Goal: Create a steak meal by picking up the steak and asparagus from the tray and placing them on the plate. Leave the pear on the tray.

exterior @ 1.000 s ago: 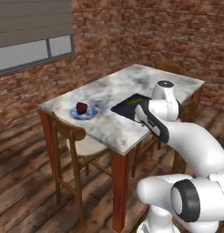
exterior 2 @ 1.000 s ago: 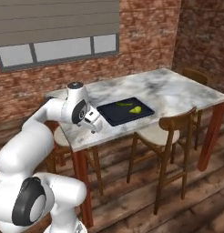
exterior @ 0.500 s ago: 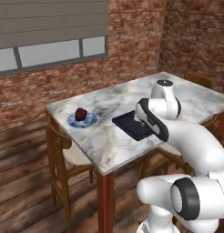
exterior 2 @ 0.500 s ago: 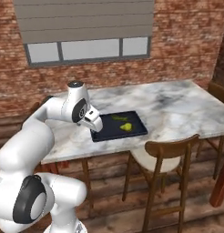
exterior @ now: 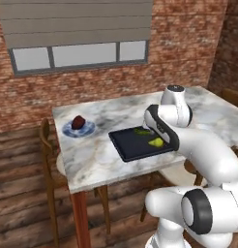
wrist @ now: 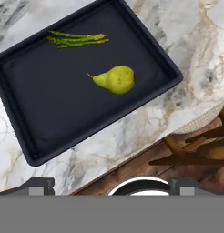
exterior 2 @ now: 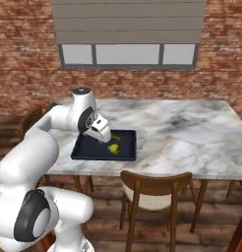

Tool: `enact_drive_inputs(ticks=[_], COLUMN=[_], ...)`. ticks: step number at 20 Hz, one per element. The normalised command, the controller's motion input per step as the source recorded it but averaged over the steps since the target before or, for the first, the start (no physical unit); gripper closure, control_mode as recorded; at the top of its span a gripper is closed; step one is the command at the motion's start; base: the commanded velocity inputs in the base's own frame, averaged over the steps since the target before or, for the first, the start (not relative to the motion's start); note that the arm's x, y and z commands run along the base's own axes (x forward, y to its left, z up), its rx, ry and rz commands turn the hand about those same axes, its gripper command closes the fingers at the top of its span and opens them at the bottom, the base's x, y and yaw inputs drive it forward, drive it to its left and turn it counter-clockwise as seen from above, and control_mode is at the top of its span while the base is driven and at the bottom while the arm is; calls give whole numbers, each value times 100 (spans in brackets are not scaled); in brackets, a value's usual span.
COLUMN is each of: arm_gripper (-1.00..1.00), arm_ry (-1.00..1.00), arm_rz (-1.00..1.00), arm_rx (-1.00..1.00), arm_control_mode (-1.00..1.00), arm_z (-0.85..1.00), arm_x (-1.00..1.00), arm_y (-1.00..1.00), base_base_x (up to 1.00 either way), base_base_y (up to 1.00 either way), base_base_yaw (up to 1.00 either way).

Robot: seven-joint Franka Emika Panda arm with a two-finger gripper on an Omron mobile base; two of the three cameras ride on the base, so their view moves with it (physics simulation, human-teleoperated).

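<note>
The dark red steak (exterior: 79, 121) lies on the blue and white plate (exterior: 67, 130) at the table's left end. On the black tray (wrist: 54, 100) (exterior: 133, 145) (exterior 2: 88, 150) I see the green asparagus (wrist: 77, 39) (exterior: 142, 131) near the far rim and the yellow pear (wrist: 116, 79) (exterior: 157, 142) (exterior 2: 113, 148) in the middle. My gripper (wrist: 113, 185) (exterior 2: 104, 138) hangs above the tray's near edge. It is open, its fingertips (wrist: 38, 184) wide apart with nothing between them.
The marble table (exterior 2: 192, 133) (exterior: 96, 160) stands before a brick wall with a window. One wooden chair (exterior 2: 155, 184) (wrist: 196, 145) is tucked in at the near side and another chair (exterior: 48, 145) at the plate's end. Wooden floor surrounds the table.
Both base views have swung round the table, so the base has driven. The arm holds the same pose over the tray. Steak, asparagus and pear lie as before.
</note>
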Motion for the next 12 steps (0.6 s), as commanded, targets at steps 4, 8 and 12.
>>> enact_drive_inputs(ticks=[4, 8, 12], arm_gripper=[-100, -100, -100], arm_ry=[0, 0, 0], arm_rz=[0, 19, 31], arm_rx=[0, 7, 11], arm_control_mode=[100, -100, -100], arm_z=[0, -3, -11], arm_x=[0, 22, 73], arm_y=[0, -17, -25], base_base_x=[7, 13, 0], base_base_y=[-76, -25, 0], base_base_yaw=[46, 20, 0])
